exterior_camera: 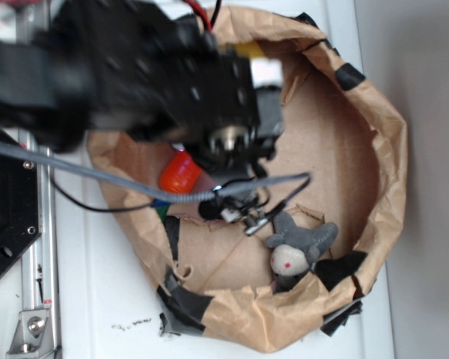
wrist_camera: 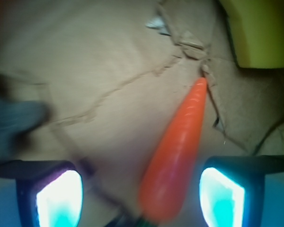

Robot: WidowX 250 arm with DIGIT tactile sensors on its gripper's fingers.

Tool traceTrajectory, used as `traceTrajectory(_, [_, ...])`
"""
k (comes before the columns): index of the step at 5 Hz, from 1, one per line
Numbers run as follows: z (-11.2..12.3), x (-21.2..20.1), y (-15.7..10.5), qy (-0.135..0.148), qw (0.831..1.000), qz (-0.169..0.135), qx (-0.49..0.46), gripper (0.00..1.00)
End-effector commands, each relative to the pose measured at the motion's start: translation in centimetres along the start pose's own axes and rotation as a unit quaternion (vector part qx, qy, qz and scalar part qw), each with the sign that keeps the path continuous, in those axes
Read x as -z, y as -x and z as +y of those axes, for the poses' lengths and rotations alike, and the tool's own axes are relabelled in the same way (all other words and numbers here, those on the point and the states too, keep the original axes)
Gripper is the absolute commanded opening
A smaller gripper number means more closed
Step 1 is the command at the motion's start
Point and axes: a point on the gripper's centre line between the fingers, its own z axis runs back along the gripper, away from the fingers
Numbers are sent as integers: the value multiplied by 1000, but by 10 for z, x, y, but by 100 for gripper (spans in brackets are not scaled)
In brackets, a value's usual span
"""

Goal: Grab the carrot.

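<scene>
Exterior: arm fills upper left and centre of frame, hand (exterior_camera: pixel 232 149) low inside paper bag (exterior_camera: pixel 382 134). Carrot (exterior_camera: pixel 181 172) peeks out left of centre, mostly hidden under arm. Plush (exterior_camera: pixel 295 248) at lower right, apart.

Wrist: hand released, pads (wrist_camera: pixel 61 201) wide apart. Carrot (wrist_camera: pixel 177 161) lies between them, nearer right pad, tip toward upper right. Approach step, no contact seen. Next: lower slightly, shift right to centre, then clench.

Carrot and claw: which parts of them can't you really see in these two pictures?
- Carrot: exterior view shows only its thick orange end; the black arm covers the rest. In the wrist view, its green top is cut off by the bottom edge.
- Claw: hidden under the arm in the exterior view; the wrist view shows only two glowing pads, no contact visible.
</scene>
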Motion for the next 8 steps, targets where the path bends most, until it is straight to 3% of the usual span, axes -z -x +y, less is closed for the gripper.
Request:
traceTrajectory(1, [38, 9, -5, 1, 999, 8, 39, 100])
traceTrajectory(2, [26, 21, -5, -5, 998, 6, 69, 0])
traceTrajectory(3, [17, 10, -5, 14, 997, -4, 75, 0])
traceTrajectory(4, [8, -26, -13, 43, 995, -42, 80, 0])
traceTrajectory(6, [-11, -130, -26, 103, 982, -105, 121, 0])
traceTrajectory(7, [-14, -163, -20, 90, 977, -112, 161, 0])
traceTrajectory(8, [-12, -161, -15, 71, 977, -102, 175, 0])
